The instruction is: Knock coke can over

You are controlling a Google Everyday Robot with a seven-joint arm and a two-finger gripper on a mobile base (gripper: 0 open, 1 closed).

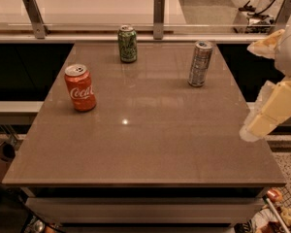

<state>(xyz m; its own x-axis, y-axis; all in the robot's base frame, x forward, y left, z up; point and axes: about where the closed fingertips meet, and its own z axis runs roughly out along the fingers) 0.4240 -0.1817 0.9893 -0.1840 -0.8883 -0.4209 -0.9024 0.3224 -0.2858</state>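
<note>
Coke can (80,87) upright on counter (145,149); probably light, thin-walled, slick; push high near its rim; tool (271,108) far right, well apart; whether wide or narrow, cannot tell

Upright red-orange coke can (80,88), white script, silver top, table (150,149) left side, tool (262,89) far right

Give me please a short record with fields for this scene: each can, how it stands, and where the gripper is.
coke can: upright, left side of the table
green can: upright, near the far edge
silver-grey can: upright, far right part
gripper: at the table's right edge, open, holding nothing, far from the coke can
task state: coke can not yet knocked over
</note>
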